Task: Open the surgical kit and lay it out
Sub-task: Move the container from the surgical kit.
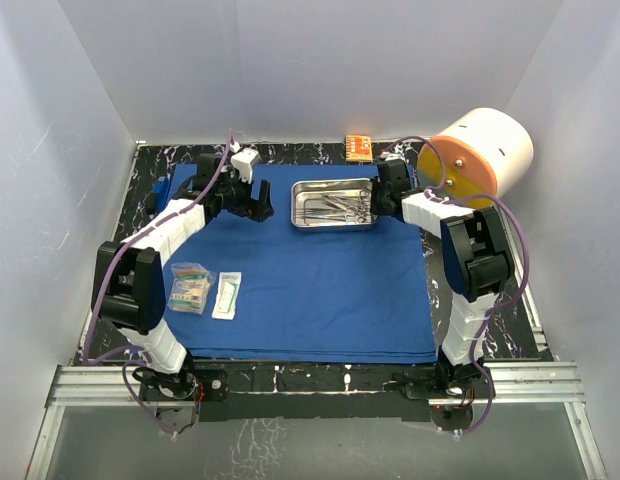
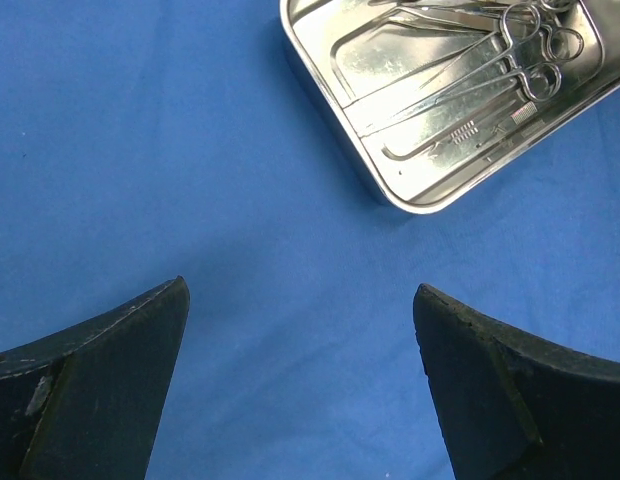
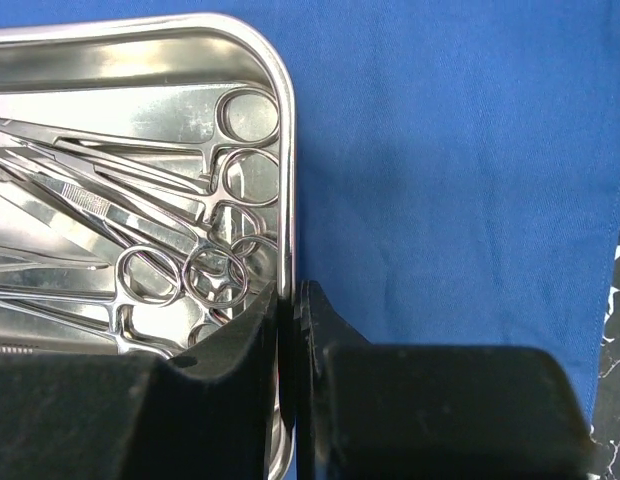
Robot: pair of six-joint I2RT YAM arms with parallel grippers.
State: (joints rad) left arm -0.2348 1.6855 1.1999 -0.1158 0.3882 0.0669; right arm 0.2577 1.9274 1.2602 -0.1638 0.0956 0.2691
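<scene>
The surgical kit lies open. Its royal-blue cloth (image 1: 310, 290) is spread flat over the table. The steel tray (image 1: 298, 205) sits at the cloth's far side with forceps and ring-handled clamps (image 1: 337, 207) inside. Two clear packets (image 1: 188, 287) (image 1: 227, 295) lie on the cloth's left part. My right gripper (image 3: 290, 290) is shut on the tray's right rim (image 3: 285, 150), one finger inside the wall beside the clamp rings (image 3: 190, 270) and one outside. My left gripper (image 2: 300, 285) hangs open over bare cloth (image 2: 140, 150), left of the tray (image 2: 410, 195), holding nothing.
A big white-and-orange cylinder (image 1: 480, 155) lies at the back right, close behind the right arm. A small orange box (image 1: 358, 148) sits at the back wall behind the tray. Black marbled table (image 1: 490, 330) shows around the cloth, and white walls enclose three sides.
</scene>
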